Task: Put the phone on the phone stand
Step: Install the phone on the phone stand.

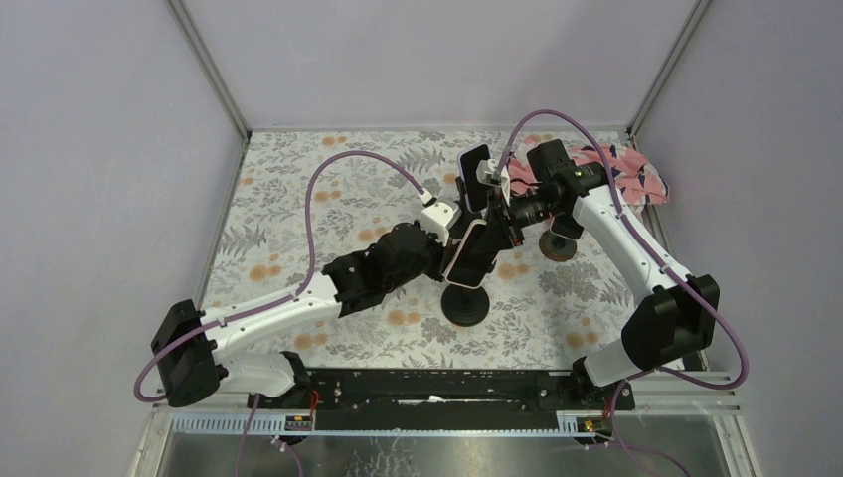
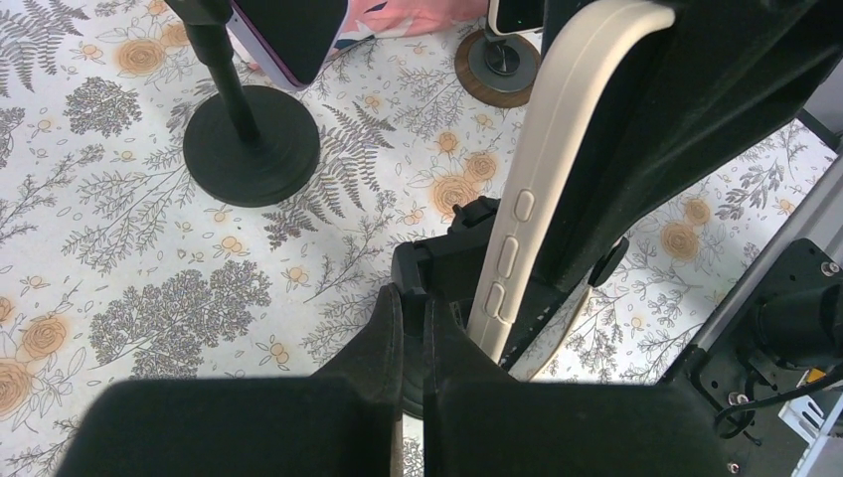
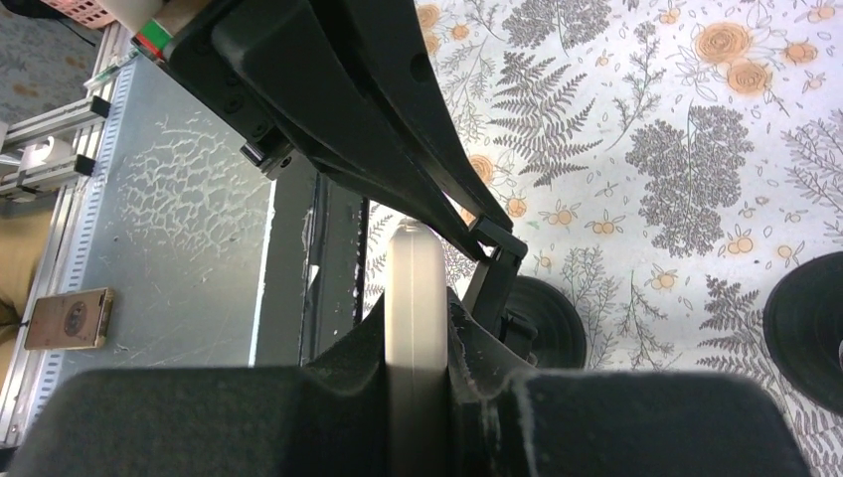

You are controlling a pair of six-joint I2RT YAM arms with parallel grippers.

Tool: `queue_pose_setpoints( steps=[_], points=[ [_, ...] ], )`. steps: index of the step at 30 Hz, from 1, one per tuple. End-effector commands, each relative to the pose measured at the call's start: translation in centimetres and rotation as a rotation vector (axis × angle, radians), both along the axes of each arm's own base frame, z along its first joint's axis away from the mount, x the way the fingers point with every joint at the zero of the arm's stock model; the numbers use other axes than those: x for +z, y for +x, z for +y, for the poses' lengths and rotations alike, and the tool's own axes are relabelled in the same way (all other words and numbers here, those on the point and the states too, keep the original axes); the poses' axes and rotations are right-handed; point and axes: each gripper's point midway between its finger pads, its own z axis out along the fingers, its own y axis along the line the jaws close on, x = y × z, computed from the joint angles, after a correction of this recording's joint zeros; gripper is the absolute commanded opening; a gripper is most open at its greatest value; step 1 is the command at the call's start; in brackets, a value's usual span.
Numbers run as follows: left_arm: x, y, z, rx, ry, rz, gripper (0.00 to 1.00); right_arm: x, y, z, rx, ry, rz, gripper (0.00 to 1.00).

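**Spotter:** What's nearest in your right wrist feed?

**Me:** My right gripper (image 3: 416, 333), pinched narrow on the phone (image 3: 413, 260). Its cream edge stands up between the pads.

**Spotter:** And the phone stand (image 1: 465, 306)?

**Me:** Its black cradle lies just past my fingertips, against the phone. I reckon I should seat the phone squarely before I release it. My left gripper (image 2: 413, 328) is closed on the cradle, just beside the phone.
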Motion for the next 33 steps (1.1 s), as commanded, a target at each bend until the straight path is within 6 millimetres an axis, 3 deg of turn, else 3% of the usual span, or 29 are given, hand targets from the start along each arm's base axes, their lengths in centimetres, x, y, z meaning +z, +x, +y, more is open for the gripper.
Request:
queue_pose_setpoints(
  steps=[1, 13, 23, 33],
  points=[
    [-1.4, 2.8, 5.4, 0.223, 0.168, -0.039, 0.0, -7.5, 4.0, -8.2, -0.221, -0.477, -0.04, 0.0],
    [-2.3, 2.8, 5.0, 0.173, 0.22, -0.046, 0.0, -7.6, 4.8, -10.1, -0.2, -0.608, -0.049, 0.0],
    [-2.2, 3.0, 5.3, 0.18, 0.236, -0.063, 0.0, -8.2, 6.3, -9.5, -0.237, -0.711, -0.082, 0.0],
    [-1.9, 3.2, 5.8, 0.189, 0.249, -0.082, 0.0, -8.4, 7.4, -10.7, -0.286, -0.808, -0.114, 0.0]
  ],
)
